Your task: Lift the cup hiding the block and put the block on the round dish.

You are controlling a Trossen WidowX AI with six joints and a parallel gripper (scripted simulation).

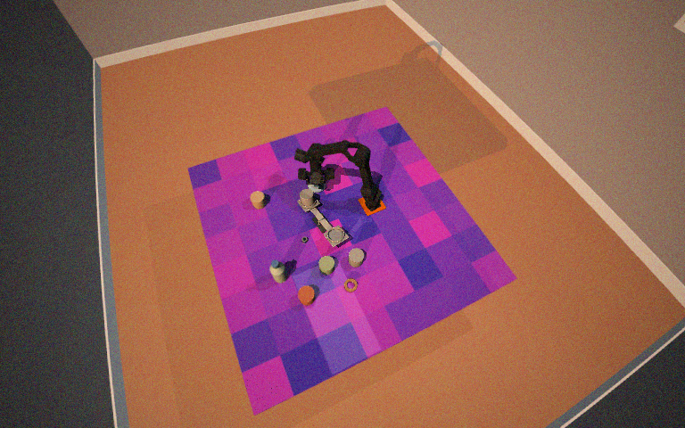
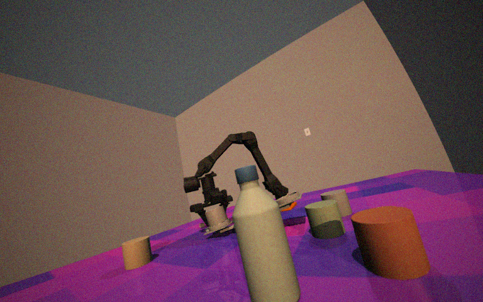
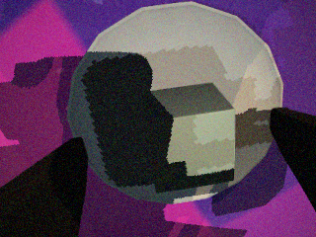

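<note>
The block [image 3: 209, 130] is a pale greenish cube resting on the round dish [image 3: 183, 30], inside its rim. My gripper [image 3: 180, 133] [image 1: 315, 184] is open, with one finger on each side of the block and gaps between. One pinkish-grey cup [image 1: 307, 197] [image 2: 216, 214] stands on the lowered end of the balance [image 1: 322, 222], close beside my gripper in the top view. The balance's other pan [image 1: 335, 234] [image 2: 288, 200] is raised and bare. A matching grey cup [image 1: 356, 257] [image 2: 335, 200] stands on the mat. No cup is above the dish. The dish is mostly hidden in the top and exterior views.
A green cylinder [image 1: 326, 265] [image 2: 323, 219], an orange cylinder [image 1: 306, 295] [image 2: 392, 245], a bottle [image 1: 278, 272] [image 2: 261, 234] and a tan cylinder [image 1: 258, 200] [image 2: 137, 252] stand on the mat. An orange ring [image 1: 345, 288] and a small dark ring lie there too.
</note>
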